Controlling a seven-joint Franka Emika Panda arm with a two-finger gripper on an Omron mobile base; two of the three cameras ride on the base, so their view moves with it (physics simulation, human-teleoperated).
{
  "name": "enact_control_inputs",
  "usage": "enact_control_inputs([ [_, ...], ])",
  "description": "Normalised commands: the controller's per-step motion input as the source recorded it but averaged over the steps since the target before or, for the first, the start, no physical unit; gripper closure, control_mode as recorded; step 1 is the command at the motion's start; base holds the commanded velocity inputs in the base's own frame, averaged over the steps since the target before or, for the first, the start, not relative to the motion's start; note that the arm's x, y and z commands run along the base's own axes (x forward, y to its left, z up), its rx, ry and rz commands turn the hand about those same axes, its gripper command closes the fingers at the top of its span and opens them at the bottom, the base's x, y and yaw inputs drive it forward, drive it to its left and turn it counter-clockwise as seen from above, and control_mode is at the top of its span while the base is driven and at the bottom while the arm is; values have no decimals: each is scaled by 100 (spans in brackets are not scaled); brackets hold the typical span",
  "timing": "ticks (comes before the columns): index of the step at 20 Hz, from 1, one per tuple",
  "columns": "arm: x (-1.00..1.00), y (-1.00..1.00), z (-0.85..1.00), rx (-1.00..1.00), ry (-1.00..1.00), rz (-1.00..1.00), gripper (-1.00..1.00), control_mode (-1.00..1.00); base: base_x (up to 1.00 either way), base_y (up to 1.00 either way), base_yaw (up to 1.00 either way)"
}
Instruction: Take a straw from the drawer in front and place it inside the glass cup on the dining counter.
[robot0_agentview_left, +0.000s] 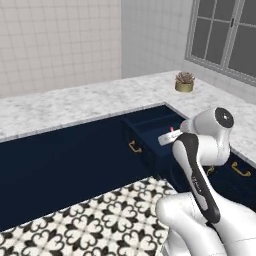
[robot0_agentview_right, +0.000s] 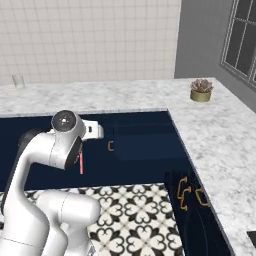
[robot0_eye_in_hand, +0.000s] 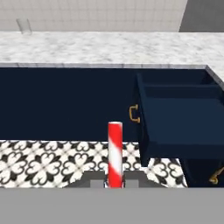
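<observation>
Gripper (robot0_eye_in_hand: 114, 183) shut on straw (robot0_eye_in_hand: 115, 153); contact pts prob. hidden.

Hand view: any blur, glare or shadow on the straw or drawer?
Hand view: straw sharp, stripes crisp, no glare, flat even light, no cast shadow; open drawer interior uniformly dark. Left base view: straw tip tiny, hard to resolve. Right base view: glass cup faint against pale tiles; straw thin but legible.
</observation>
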Motion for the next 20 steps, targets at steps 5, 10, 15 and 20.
enact_control_inputs([
  [5,0,0,0,0,0,0,100,100,1,100,0],
  [10,0,0,0,0,0,0,100,100,2,100,0],
  [15,0,0,0,0,0,0,100,100,0,100,0],
  [20,0,0,0,0,0,0,100,100,19,100,-1],
])
